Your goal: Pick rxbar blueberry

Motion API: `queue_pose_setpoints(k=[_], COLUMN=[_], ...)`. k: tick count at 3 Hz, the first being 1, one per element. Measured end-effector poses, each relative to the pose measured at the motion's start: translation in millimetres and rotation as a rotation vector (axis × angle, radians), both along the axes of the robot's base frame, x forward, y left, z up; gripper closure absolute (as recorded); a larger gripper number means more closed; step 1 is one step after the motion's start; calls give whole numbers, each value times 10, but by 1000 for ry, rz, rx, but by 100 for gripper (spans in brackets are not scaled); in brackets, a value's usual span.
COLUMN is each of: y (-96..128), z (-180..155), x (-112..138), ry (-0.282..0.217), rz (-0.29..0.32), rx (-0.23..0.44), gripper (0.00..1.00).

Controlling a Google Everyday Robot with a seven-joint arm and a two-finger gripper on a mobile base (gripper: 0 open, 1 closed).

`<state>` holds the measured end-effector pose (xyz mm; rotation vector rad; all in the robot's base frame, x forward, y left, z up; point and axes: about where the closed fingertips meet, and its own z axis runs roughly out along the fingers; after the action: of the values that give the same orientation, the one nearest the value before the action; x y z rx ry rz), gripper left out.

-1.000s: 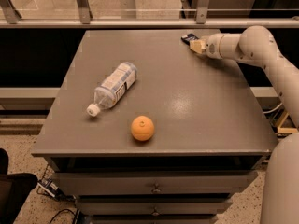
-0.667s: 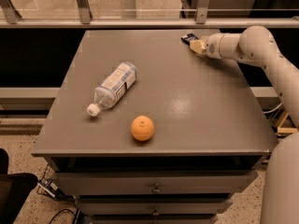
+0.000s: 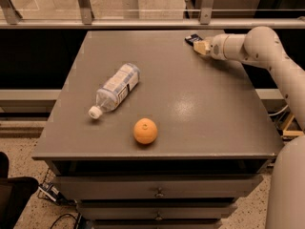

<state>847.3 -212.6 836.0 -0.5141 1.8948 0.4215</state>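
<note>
At far table (image 3: 214, 109) corner: gripper (image 3: 199, 46) by rxbar blueberry (image 3: 192, 38); bottle (image 3: 115, 90), orange (image 3: 145, 130) well apart.

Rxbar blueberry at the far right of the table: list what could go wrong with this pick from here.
1. The rxbar blueberry lies near the far edge of the table, with the gripper right beside it. A nudge might slide it off toward the railing.
2. The bar looks flat against the tabletop, so a grasp may slip off or miss it.
</note>
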Motion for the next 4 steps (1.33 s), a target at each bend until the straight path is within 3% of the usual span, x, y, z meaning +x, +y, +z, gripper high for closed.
queue_pose_setpoints(k=[4], y=[3], z=[1], x=[-1], ry=[0], rz=[0], rx=[0], gripper=[100])
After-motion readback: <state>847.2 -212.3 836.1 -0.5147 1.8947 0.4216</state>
